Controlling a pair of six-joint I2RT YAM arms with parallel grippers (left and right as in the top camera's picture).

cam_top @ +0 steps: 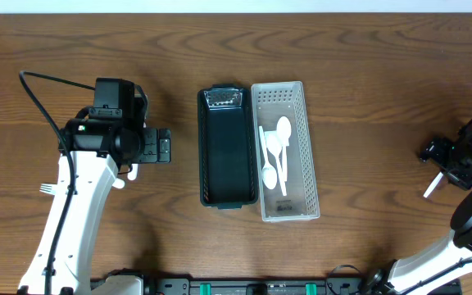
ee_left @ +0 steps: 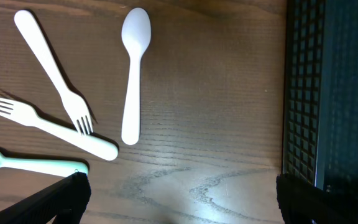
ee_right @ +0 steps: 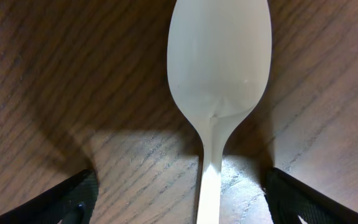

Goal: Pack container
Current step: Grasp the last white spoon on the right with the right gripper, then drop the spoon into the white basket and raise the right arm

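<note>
- Spread apart, right fingers [ee_right: 55, 200] flanking handle of white plastic spoon [ee_right: 219, 62] flat on counter [ee_right: 73, 74]; nothing clamped.
- Equally apart and empty, left fingers [ee_left: 55, 198] hovering over loose cutlery beside black container [cam_top: 226, 152].
- Step in hand, as judged: closing on the spoon for transfer to white perforated basket [cam_top: 306, 123], holding several white spoons [cam_top: 274, 156].
- For a sound grasp: centre handle between fingers, lower until tips almost meet the wood, then close; thin handle likely to pivot or slip.
- Left wrist view only: loose spoon [ee_left: 132, 74], upper fork [ee_left: 53, 68], lower fork [ee_left: 48, 124], pale green handle [ee_left: 30, 164]; mostly hidden beneath the arm overhead.
- Overhead view only: container and basket side by side mid-counter, well apart from right arm.
</note>
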